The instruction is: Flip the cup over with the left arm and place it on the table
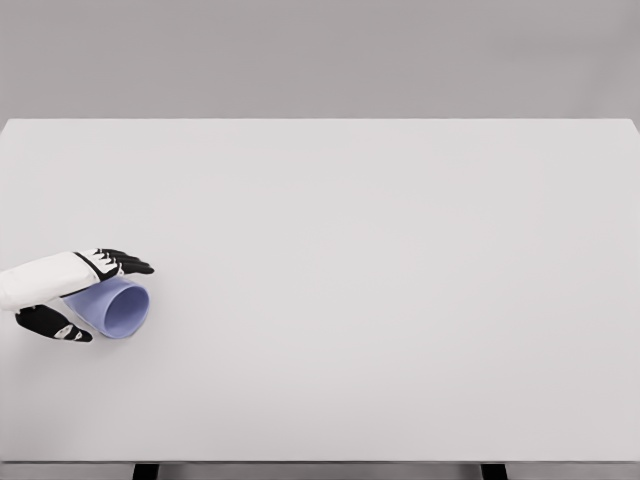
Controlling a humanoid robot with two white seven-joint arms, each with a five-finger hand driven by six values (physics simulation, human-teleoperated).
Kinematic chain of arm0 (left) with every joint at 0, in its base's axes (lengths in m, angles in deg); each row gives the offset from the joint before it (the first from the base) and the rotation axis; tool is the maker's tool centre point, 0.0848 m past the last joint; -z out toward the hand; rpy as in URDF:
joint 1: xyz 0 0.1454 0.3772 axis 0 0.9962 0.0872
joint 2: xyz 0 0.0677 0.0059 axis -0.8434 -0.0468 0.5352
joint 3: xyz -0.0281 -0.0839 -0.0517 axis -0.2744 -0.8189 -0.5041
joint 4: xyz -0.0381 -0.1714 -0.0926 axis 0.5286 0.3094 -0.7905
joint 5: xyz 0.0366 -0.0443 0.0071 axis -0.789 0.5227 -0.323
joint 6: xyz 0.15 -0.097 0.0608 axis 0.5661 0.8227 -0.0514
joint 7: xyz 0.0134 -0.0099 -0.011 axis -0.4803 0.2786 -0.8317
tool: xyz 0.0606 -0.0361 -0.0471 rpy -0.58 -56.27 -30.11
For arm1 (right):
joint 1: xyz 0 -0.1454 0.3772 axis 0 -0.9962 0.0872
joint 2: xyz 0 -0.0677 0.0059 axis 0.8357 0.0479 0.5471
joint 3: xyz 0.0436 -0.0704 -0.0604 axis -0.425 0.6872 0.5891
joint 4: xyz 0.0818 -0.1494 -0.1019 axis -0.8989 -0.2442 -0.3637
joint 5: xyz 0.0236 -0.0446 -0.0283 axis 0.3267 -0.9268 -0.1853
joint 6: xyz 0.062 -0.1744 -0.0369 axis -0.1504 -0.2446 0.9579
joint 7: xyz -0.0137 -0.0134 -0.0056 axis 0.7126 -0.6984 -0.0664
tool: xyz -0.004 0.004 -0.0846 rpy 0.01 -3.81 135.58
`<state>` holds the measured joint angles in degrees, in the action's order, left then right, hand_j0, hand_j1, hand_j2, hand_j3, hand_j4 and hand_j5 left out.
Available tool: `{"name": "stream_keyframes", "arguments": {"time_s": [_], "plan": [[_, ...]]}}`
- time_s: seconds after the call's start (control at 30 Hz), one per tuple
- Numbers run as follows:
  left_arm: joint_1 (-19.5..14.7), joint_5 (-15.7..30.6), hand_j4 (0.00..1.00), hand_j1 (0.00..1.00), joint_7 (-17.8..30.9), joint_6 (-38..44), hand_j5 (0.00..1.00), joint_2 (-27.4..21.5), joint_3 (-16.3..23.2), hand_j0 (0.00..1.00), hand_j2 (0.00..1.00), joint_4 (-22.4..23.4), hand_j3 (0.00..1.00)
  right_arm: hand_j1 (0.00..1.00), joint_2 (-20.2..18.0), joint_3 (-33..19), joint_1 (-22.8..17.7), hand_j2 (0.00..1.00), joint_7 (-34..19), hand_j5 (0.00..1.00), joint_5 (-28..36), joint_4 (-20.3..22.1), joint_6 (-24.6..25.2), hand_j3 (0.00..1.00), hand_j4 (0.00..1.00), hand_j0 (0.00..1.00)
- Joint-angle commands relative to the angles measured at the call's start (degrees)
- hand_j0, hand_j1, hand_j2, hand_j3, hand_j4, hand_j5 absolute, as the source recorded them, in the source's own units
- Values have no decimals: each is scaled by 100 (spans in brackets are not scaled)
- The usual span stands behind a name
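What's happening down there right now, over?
Left hand closed around blue cup, cup on its side, mouth facing right, low over white table. Right arm out of view. Nothing in the way.

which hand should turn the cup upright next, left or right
Left. The left robot hand is already wrapped around the blue cup, which lies on its side near the table's left edge. The right arm is not in view.
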<state>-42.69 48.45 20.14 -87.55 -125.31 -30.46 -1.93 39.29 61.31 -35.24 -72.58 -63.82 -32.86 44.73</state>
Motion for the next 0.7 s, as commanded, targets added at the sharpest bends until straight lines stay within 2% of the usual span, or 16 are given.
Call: {"name": "stream_keyframes", "arguments": {"time_s": [0.0, 0.67], "plan": [[9, 33, 100, 100, -2, 7, 100, 28, 5, 100, 100, 28, 100, 100, 0, -1, 0, 100, -1, 100, 4, 1, -1, 100, 100, 100], [0, -46, 100, 100, -2, 7, 100, 125, -4, 100, 100, 177, 100, 100, 0, -1, 0, 100, -1, 100, 4, 1, -1, 100, 100, 100]]}}
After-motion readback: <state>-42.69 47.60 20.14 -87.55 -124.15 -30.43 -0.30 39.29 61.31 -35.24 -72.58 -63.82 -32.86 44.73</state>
